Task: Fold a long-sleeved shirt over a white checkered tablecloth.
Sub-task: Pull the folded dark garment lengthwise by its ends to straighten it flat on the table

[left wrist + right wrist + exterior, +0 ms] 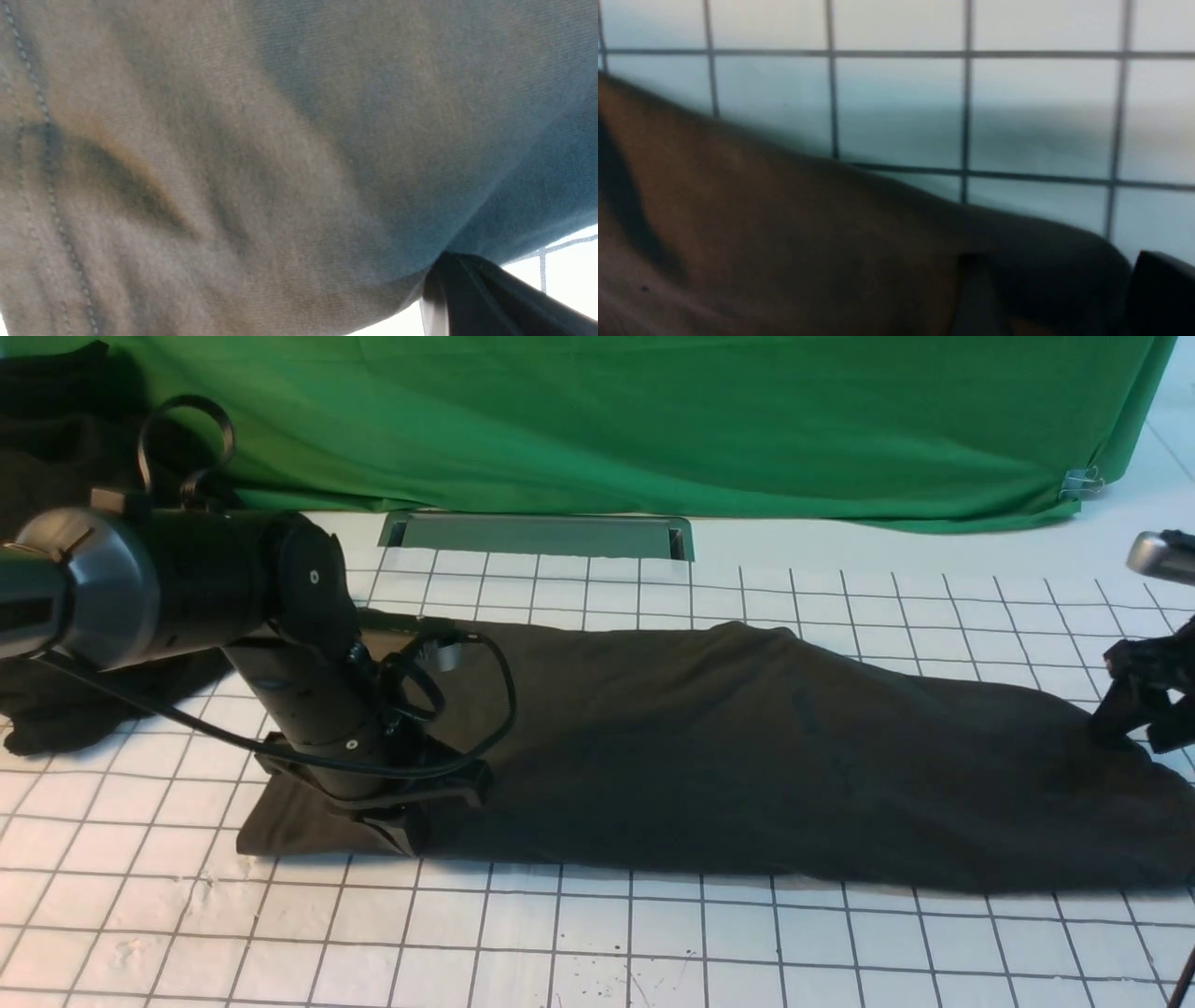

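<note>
Closest in, the white checkered tablecloth [597, 943] lies bare across the front of the tabletop, and just behind that strip lies the long-sleeved shirt [747, 756]. It is already narrowed to a long dark band with its print hidden. Its long axis runs left to right, almost the full width of the front view, and its right end sits a little nearer the camera than its middle.

Each arm stands at one end of that band. The left gripper [411, 826] is down on the left end with its jaws together, and they appear to pinch the fabric there. Its wrist view is filled with brown cloth drawn up close, meeting one black finger [472, 298]. The right gripper [1137, 739] sits at the far right end with its jaws apart. Its wrist view shows the shirt's edge running between the two dark fingers [1162, 294], but nothing is clamped.

So most of the shirt lies inward from both sets of jaws — to the right of the left pair, to the left of the right pair. A fold end over end would travel along that axis, and the left arm looks readier to carry it (it alone seems to have a hold). The right jaws would first need to close on the hem.
</note>
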